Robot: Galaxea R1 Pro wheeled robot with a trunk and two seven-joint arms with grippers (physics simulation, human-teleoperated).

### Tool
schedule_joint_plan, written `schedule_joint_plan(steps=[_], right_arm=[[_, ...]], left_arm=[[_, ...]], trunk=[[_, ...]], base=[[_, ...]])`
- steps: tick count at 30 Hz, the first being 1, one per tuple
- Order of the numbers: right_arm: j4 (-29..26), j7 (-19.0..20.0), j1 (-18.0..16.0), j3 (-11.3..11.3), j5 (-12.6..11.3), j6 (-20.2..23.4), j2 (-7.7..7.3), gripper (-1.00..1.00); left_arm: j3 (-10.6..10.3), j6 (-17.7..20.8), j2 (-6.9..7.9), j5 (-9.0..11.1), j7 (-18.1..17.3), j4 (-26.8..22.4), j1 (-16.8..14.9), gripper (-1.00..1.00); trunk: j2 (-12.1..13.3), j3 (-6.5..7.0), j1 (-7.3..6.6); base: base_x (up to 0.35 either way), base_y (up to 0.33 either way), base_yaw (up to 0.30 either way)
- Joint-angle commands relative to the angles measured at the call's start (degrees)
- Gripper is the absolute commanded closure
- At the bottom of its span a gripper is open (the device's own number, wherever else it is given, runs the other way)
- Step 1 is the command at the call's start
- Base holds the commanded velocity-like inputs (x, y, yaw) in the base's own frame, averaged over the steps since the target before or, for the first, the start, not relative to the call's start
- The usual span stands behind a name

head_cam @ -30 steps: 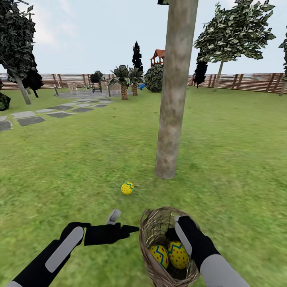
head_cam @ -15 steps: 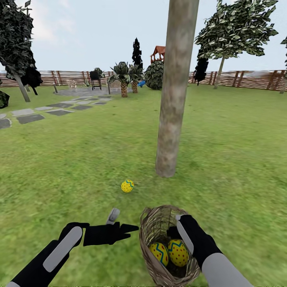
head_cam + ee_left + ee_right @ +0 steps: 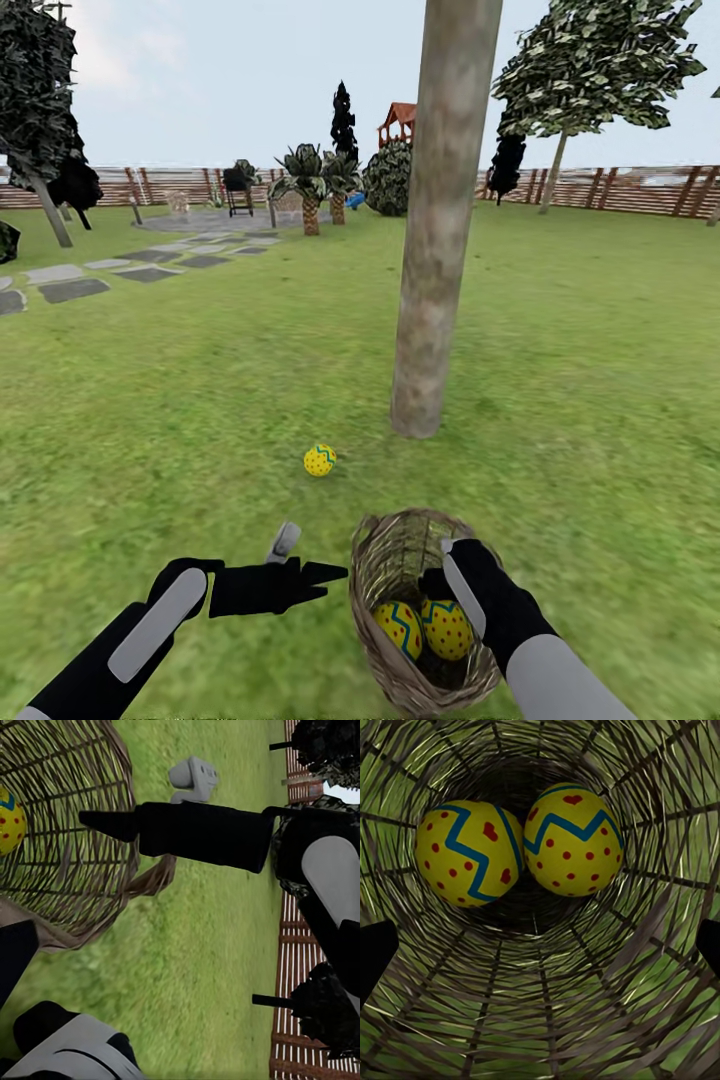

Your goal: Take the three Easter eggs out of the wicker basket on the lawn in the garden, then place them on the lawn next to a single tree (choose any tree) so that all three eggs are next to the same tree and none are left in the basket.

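Note:
On the lawn one yellow Easter egg lies close to the foot of the tree's grey-beige trunk. The wicker basket stands nearer to me, with two Easter eggs in its bottom. My right gripper reaches down inside the basket and is open. In the right wrist view its dark fingertips stand apart at either side, short of the two eggs. My left gripper hovers over the grass just left of the basket, open and holding nothing.
Grey stepping stones run to a paved patio at the far left. Short palms, a dark cypress, a round shrub and a playset stand before the brown slat fence. Another tree rises at the far right.
The whole picture has slid up a little, so the camera has moved. Both arms, the basket and the egg on the grass keep their places.

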Motion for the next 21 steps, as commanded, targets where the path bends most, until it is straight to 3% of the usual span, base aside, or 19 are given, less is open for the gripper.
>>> schedule_joint_plan(steps=[1,6,13,21], right_arm=[[0.0,-0.6,0.0,0.2,-0.6,0.2,-0.03,-1.00],[0.1,-0.6,0.0,0.3,-0.5,0.1,0.06,-1.00],[0.1,-0.6,0.0,0.3,-0.5,0.2,-0.02,-1.00],[0.0,-0.6,0.0,0.3,-0.5,0.2,0.08,-1.00]], left_arm=[[-0.1,0.0,0.04,-0.2,-0.3,0.1,0.0,-1.00],[-0.1,0.0,-0.04,-0.2,-0.3,0.4,0.0,-1.00],[-0.1,0.0,-0.13,-0.2,-0.3,0.5,0.0,-1.00],[-0.1,0.0,-0.32,-0.2,-0.3,0.5,0.0,-1.00]], trunk=[[0.0,-0.15,-0.01],[0.0,-0.61,-0.01],[0.0,-1.23,-0.01],[0.0,-1.42,-0.01]], base=[[0.000,0.000,0.000],[0.000,0.024,-0.003],[0.000,0.180,-0.093],[0.000,0.024,-0.068]])
